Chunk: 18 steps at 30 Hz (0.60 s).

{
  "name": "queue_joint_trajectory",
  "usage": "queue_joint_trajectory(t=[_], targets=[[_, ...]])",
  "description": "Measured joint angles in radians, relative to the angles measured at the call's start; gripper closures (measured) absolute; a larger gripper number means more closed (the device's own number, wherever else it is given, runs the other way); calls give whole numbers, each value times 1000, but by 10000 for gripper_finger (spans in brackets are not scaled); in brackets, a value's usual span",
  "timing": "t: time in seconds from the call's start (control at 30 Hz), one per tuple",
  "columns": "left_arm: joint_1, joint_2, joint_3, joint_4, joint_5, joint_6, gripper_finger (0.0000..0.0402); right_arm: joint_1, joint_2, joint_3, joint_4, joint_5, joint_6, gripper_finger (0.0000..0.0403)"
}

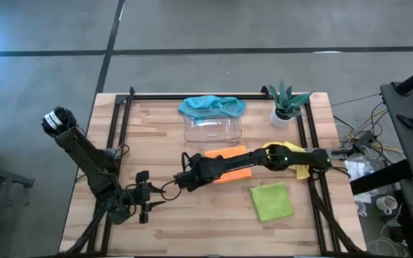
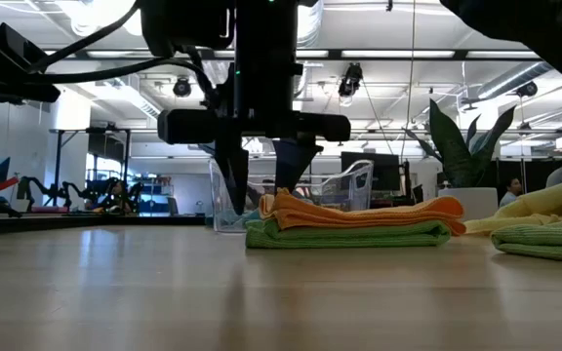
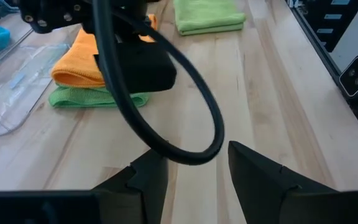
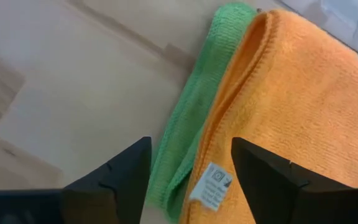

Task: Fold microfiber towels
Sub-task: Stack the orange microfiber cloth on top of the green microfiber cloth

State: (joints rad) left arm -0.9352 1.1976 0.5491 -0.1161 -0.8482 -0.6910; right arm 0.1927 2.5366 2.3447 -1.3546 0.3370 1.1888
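Observation:
A folded orange towel [image 1: 229, 165] lies on a folded lime green towel [image 2: 349, 236] at the table's middle. My right gripper [image 1: 180, 179] is open and points down over the stack's left end; in its wrist view [image 4: 191, 146] its fingers stand either side of the two edges. A second lime green towel [image 1: 271, 201] lies folded at the near right. A yellow towel [image 1: 301, 170] lies partly under my right arm. A teal towel [image 1: 212, 106] hangs over the clear tray's rim. My left gripper [image 1: 156, 204] is open and empty at the near left.
The clear plastic tray [image 1: 214, 129] stands at the far middle, and a small potted plant [image 1: 287, 104] at the far right. A black cable [image 3: 166, 93] loops from my right arm above the table between the two grippers. Bare wood lies at the near left.

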Motion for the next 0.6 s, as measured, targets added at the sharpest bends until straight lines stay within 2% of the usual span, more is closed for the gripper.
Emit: queue_joint_trajectory(t=[0.13, 0.33, 0.6], targets=[[0, 0, 0, 0, 1, 0, 251, -8, 0, -1, -10, -2, 17, 188], [0, 0, 0, 0, 6, 0, 251, -23, 11, -18, -25, -56, 24, 217], [0, 0, 0, 0, 6, 0, 251, -37, 12, -34, -44, -57, 50, 282]])
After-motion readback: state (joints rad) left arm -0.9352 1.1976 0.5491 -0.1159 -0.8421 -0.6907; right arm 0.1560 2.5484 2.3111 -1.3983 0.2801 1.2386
